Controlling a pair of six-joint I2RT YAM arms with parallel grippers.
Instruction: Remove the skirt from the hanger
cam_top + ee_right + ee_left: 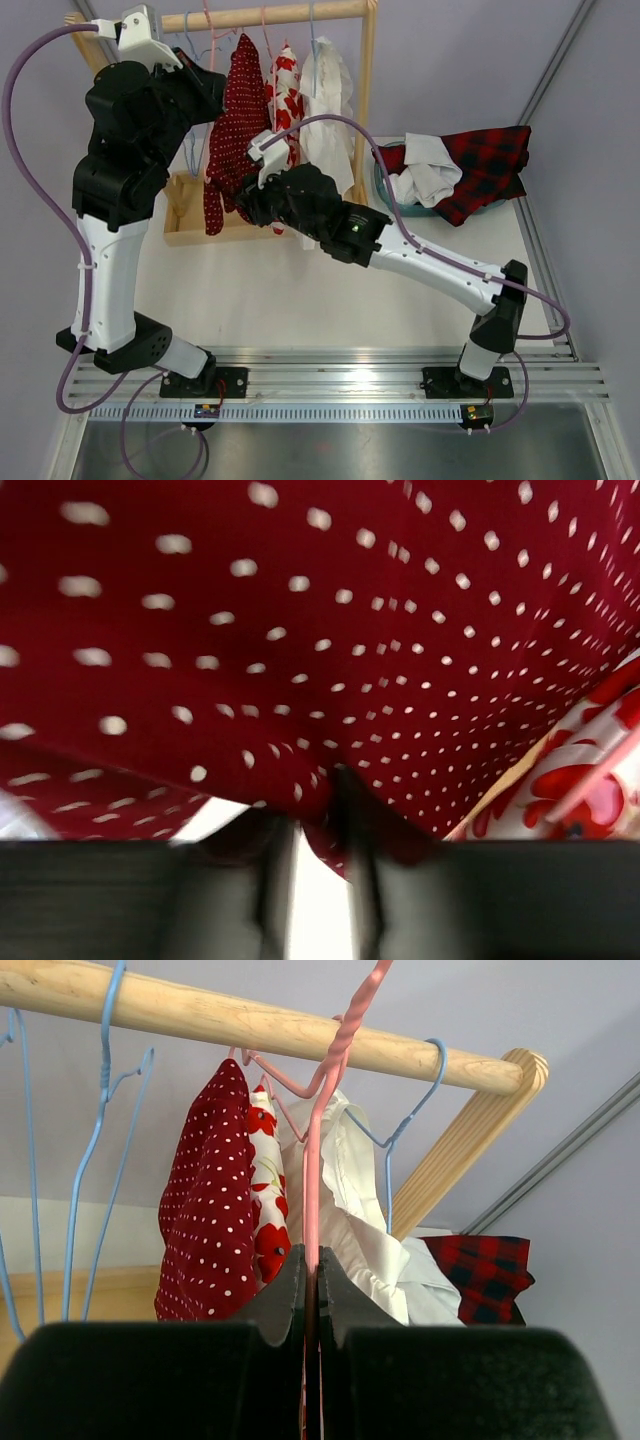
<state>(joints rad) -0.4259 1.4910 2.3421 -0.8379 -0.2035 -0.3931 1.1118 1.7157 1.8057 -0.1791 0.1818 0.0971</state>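
Nothing is off yet: the skirt [232, 120] hangs on the pink hanger [313, 1160] at 12 o'clock on the table, under the wooden rod [200, 1015]. Both grips look set up, and the whole pull is still ahead of you.

Starting at the left, your left gripper [310, 1260] is closed tight on the hanger's wire just below its twisted neck. The hook runs out of the top of that view, so you cannot confirm how it sits on the rod. The empty blue hangers [90, 1160] hang at 9 o'clock of your grip, near enough to snag if you swing that way.

Your right gripper [312, 900] is at the skirt's lower part, its jaws partly apart with a fold of spotted cloth dipping between them. The view is blurred, so you cannot tell whether the fold is pinched.

At 3 o'clock of the skirt, the flowered garment [285, 95] touches it, with the white shirt [325, 90] just beyond and then the rack's post [368, 80]. That side is crowded.

Your open room is toward 6 o'clock, over the bare table. The pile of clothes [470, 165] at 2 o'clock is well apart.
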